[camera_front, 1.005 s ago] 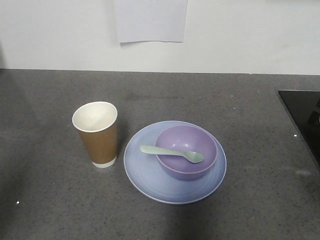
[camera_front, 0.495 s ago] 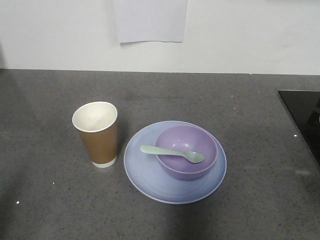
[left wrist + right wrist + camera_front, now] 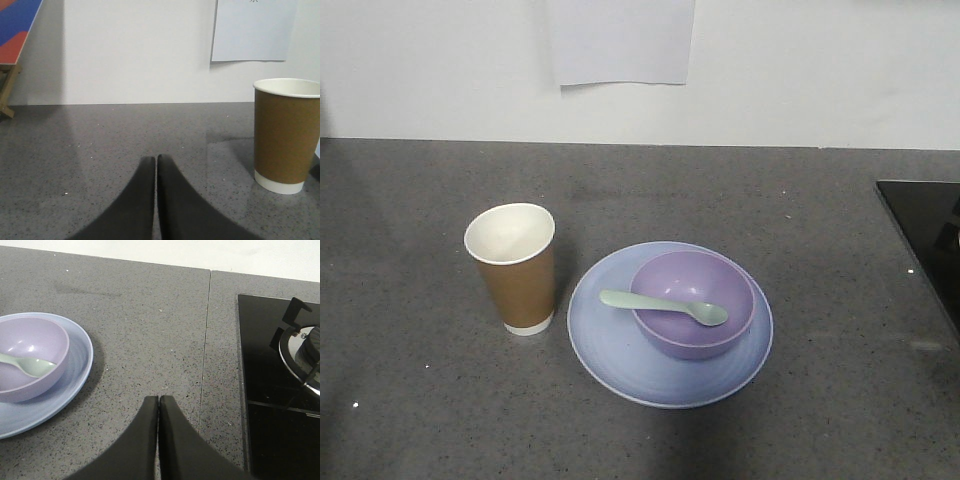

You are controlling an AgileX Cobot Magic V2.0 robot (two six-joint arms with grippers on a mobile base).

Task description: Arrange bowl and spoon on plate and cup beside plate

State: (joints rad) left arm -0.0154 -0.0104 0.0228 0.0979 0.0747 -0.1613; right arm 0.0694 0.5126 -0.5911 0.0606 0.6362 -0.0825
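Bowl [image 3: 692,318]: sits on the plate [image 3: 610,345]
Spoon [image 3: 663,307]: lies across the bowl
Cup [image 3: 513,267]: stands beside the plate
Left gripper [image 3: 156,161]: closed tight, holds nothing
Right gripper [image 3: 158,401]: closed tight, holds nothing

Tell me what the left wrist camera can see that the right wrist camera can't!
Only the left wrist view shows the cup standing upright, a sheet of paper on the wall, and a red and blue board at the far left. Only the right wrist view shows the plate with the bowl on it, the spoon resting in the bowl, and a black stove. Both show the grey counter and a shut, empty gripper at the bottom: left gripper, right gripper.
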